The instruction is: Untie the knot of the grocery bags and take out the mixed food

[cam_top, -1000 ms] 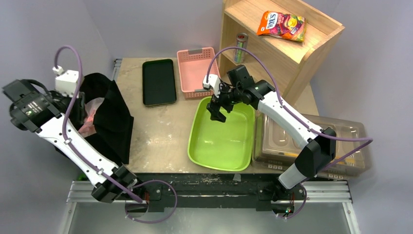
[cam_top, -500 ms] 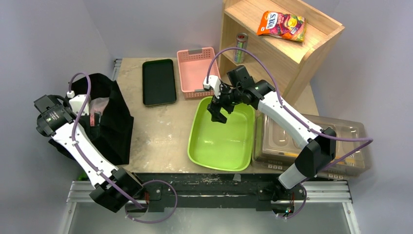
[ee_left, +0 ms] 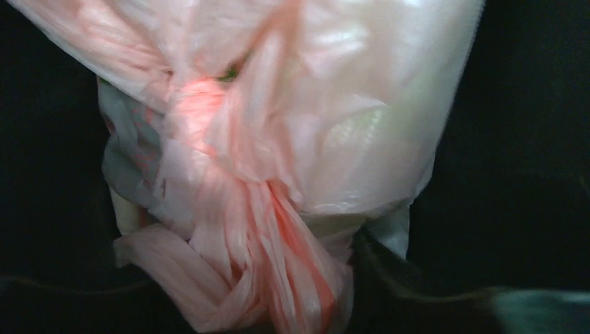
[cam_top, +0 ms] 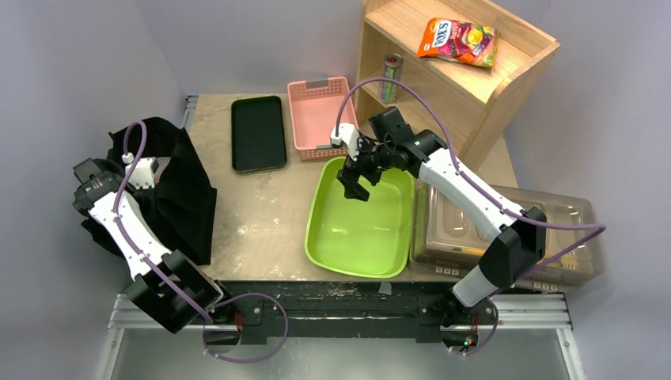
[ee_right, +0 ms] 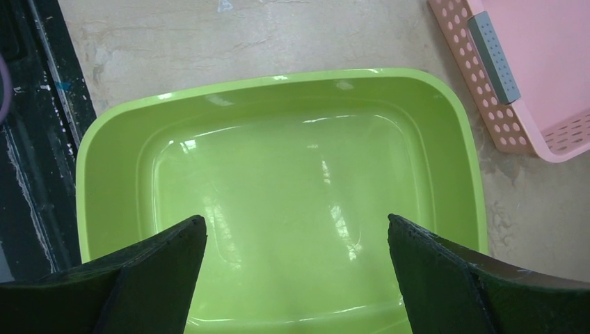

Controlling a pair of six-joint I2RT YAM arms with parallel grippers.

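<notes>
Beige tabletop, with the green tub [cam_top: 360, 229] taken as reference. The right gripper [ee_right: 296, 221] hangs over the tub's far half, fingers spread wide and holding nothing; the tub has nothing in it. Well to the left of the tub, at the table's edge, stands an open black cloth [cam_top: 186, 202] bag, and the left gripper [cam_top: 149, 172] is sunk into it.

The left wrist view is filled by the grocery bag [ee_left: 348, 104], its pink film pressed close to the lens. The knot [ee_left: 271, 257] sits low in that view, a twisted rope of handles, not undone. How far the left fingers are parted, and whether they have any film, cannot be told. The mixed food [ee_left: 351, 136] shows only as pale shapes through the plastic.

Hazards, as judged:
- A straight pull on the knot would likely tighten it or tear the thin film.
- Black cloth could be pinched along with the bag.
- The crowded lens leaves little sight for aiming.
- The right gripper is too far away to steady the bag.
</notes>
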